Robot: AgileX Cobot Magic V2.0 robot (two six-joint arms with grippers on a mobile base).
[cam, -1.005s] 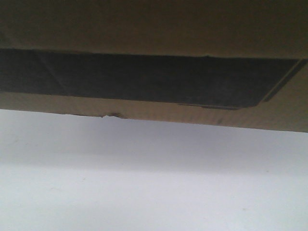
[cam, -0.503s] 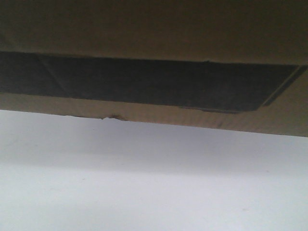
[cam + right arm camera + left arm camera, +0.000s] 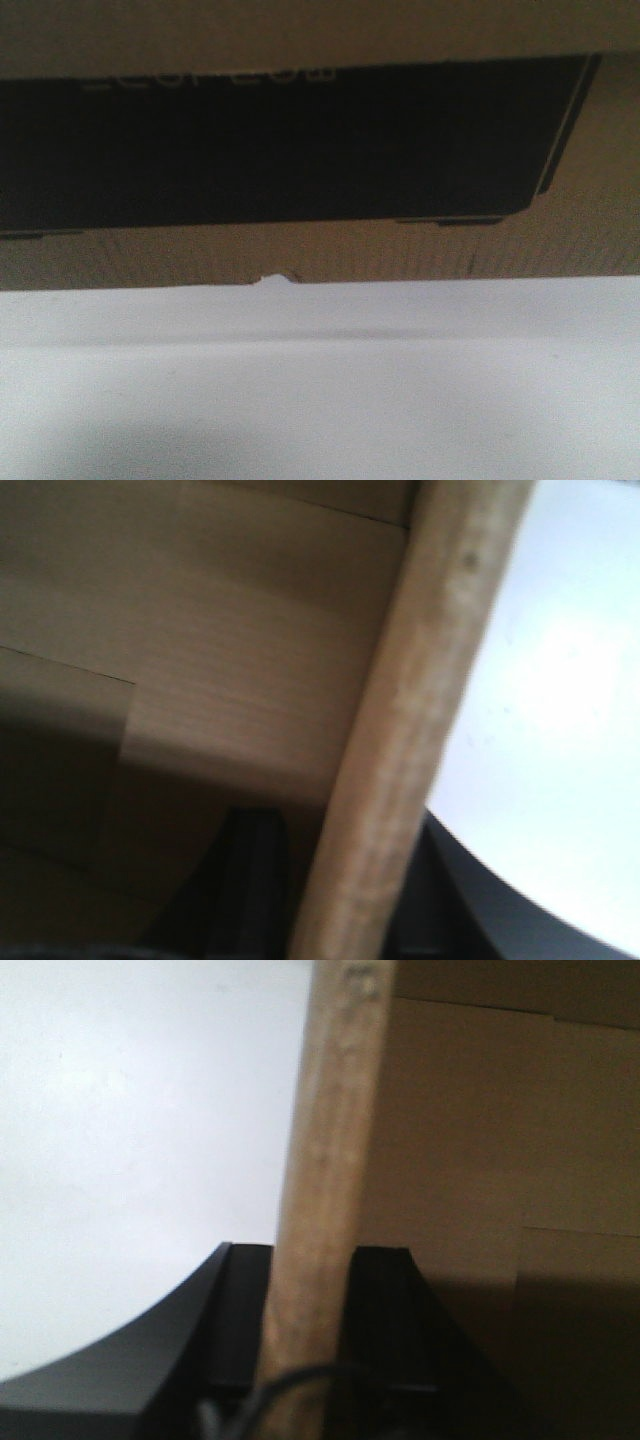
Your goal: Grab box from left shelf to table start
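The brown cardboard box (image 3: 560,240) fills the top of the front view, its black printed panel (image 3: 280,150) facing me with pale lettering at its top. A small nick (image 3: 272,279) marks its lower edge, just above the white table (image 3: 320,400). My left gripper (image 3: 312,1260) is shut on the box's upright wall edge (image 3: 330,1110), one dark finger on each side. My right gripper (image 3: 355,830) is shut on the opposite wall edge (image 3: 440,630) the same way. The box's inside (image 3: 470,1140) shows in the left wrist view and also in the right wrist view (image 3: 230,630). The left shelf is out of view.
The white table surface shows beside the box in the left wrist view (image 3: 130,1140) and in the right wrist view (image 3: 560,700). Nothing else shows on it.
The box has come lower and levelled out. Its bottom edge, slanted before, now runs straight and sits lower in the front view. The black panel looks larger and its lettering shows.
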